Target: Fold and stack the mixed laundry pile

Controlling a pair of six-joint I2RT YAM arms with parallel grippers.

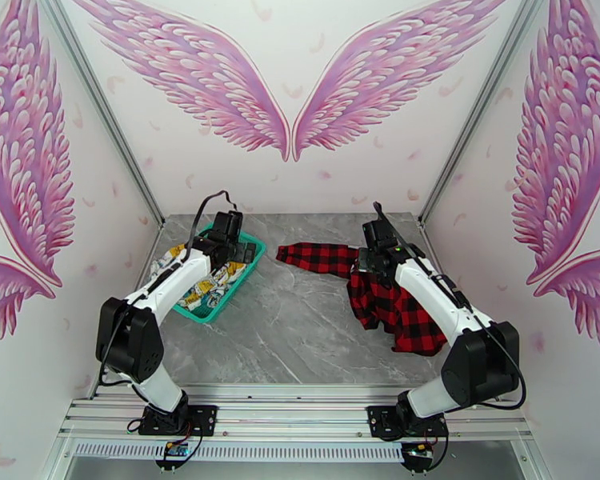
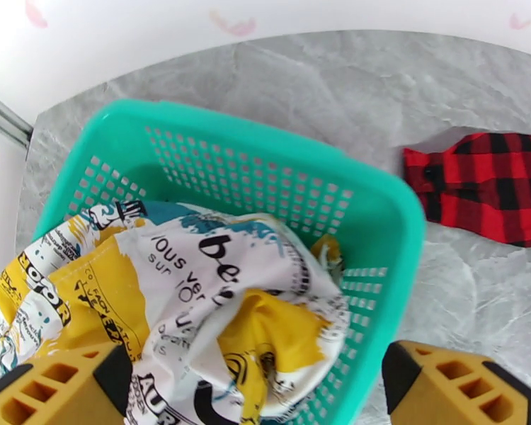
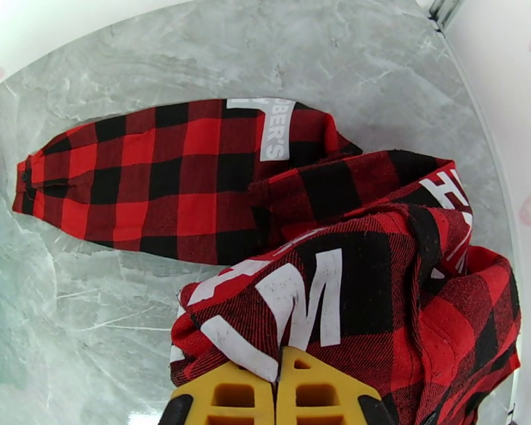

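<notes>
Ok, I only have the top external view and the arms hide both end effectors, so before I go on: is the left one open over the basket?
Observer: Yes. The left wrist view shows the left end effector with its fingers spread wide, one on each side of the white cartoon-print garment lying in the teal mesh basket.
Operator: And the right one?
Observer: The right end effector is shut, fingers together. The red-and-black plaid garment is bunched against its tips; I can't tell whether a fold is pinched.
Operator: Any print facing up there?
Observer: Yes, white lettering, with a large M just beyond the tips.
</notes>
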